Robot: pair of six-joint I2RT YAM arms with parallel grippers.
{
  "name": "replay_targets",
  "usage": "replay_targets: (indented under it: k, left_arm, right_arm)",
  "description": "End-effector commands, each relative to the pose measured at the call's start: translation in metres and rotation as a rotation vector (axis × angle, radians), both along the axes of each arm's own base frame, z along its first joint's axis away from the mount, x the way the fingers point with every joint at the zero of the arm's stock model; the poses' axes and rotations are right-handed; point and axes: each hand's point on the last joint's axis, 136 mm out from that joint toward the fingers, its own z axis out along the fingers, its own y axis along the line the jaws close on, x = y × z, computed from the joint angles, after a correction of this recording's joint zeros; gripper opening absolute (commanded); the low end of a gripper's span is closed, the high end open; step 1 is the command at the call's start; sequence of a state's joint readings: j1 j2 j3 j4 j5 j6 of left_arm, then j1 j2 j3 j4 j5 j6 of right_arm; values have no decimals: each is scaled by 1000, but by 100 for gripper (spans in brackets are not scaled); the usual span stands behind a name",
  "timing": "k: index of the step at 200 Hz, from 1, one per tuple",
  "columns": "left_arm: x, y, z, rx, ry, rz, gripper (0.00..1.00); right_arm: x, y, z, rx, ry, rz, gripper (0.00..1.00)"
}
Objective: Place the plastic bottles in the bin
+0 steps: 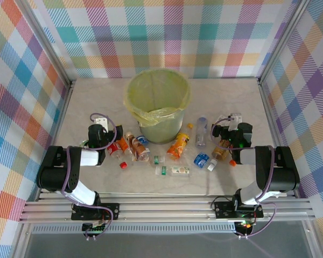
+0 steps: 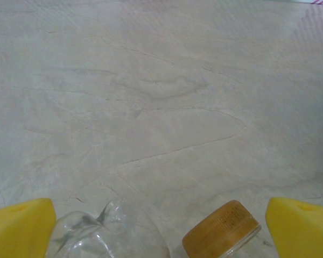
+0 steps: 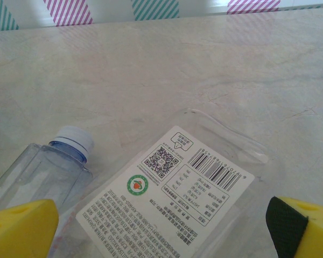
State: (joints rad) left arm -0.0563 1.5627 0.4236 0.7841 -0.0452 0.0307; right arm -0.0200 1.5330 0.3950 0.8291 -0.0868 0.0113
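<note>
Across a pale, marble-veined desk (image 1: 97, 102) we find the job at its opening step. The bin (image 1: 161, 129), a round translucent tub lined with a crinkled yellow-green bag, stands mid-desk towards the rear, with no bottle visible inside. The plastic bottles (image 1: 178, 145), mostly crushed, lie in a loose band just in front of it, running from one arm to the other.

Both arms reach low over the ends of that band. The left fingers (image 2: 19, 228), blunt yellow wedges, stand wide apart and grip nothing. Between them lie a crumpled clear bottle (image 2: 91, 239) and a ribbed amber cap (image 2: 222, 230). The right fingers (image 3: 19, 228) are spread just as wide and are empty. They straddle a flattened clear bottle with a white printed label (image 3: 172, 204), close beside a clear bottle with a white cap (image 3: 43, 166).

We judge that each arm must next drop and close on thin, slick plastic that may buckle or slip aside. It must then lift clear of the tall rim before letting go.
</note>
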Motion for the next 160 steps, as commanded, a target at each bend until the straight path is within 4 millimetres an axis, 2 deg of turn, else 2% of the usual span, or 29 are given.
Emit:
replay_targets:
  k: [1,114,160]
  left_arm:
    - [3,-1,3,2,-10,-5,100]
    - [2,-1,3,-1,-13,-5,100]
    - [5,7,16,0,0,47,100]
  right_arm:
    - [5,1,6,5,-17,2,100]
    - [4,0,6,5,-17,1,100]
    - [4,1,5,6,-16,2,100]
